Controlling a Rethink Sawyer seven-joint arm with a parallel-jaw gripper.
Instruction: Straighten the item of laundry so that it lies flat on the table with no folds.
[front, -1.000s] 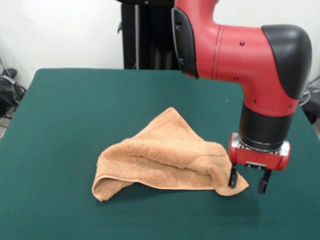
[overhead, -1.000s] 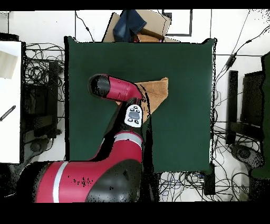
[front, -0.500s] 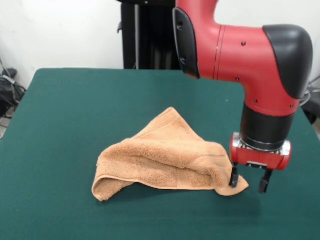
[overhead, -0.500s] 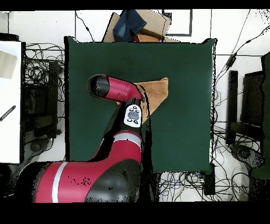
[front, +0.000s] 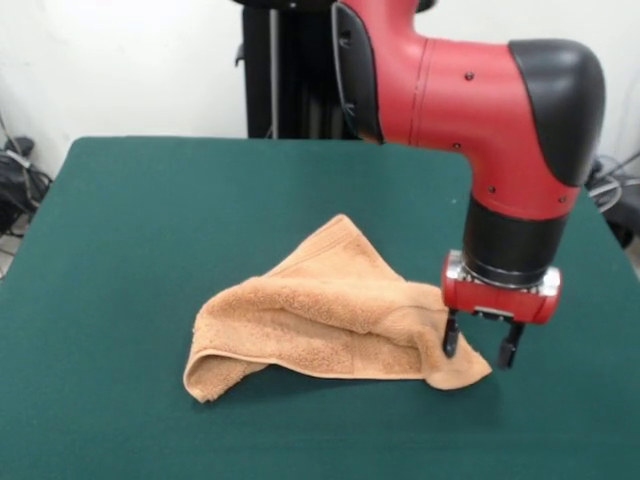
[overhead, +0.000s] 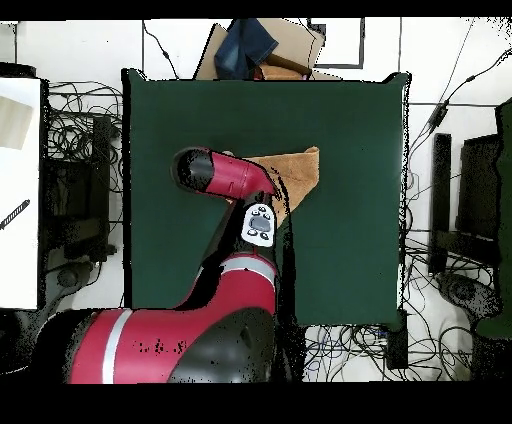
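From the front, the peach towel (front: 330, 325) lies bunched and folded near the middle of the green table (front: 150, 220); the gripper (front: 479, 344) hangs with fingers parted over the towel's right corner, gripping nothing. From overhead, the red arm (overhead: 225, 175) hides the gripper, and the towel (overhead: 298, 172) shows beside the arm.

towel (front: 330, 320): fuzzy terry cloth | table (front: 150, 220): matt felt | arm (front: 450, 90): glossy plastic

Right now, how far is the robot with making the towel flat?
Nothing looks done: the peach terry towel lies bunched and folded on the green table. In hand: the open gripper straddles its right corner in the front view, not yet closed. Left: grasp, pull out every fold.
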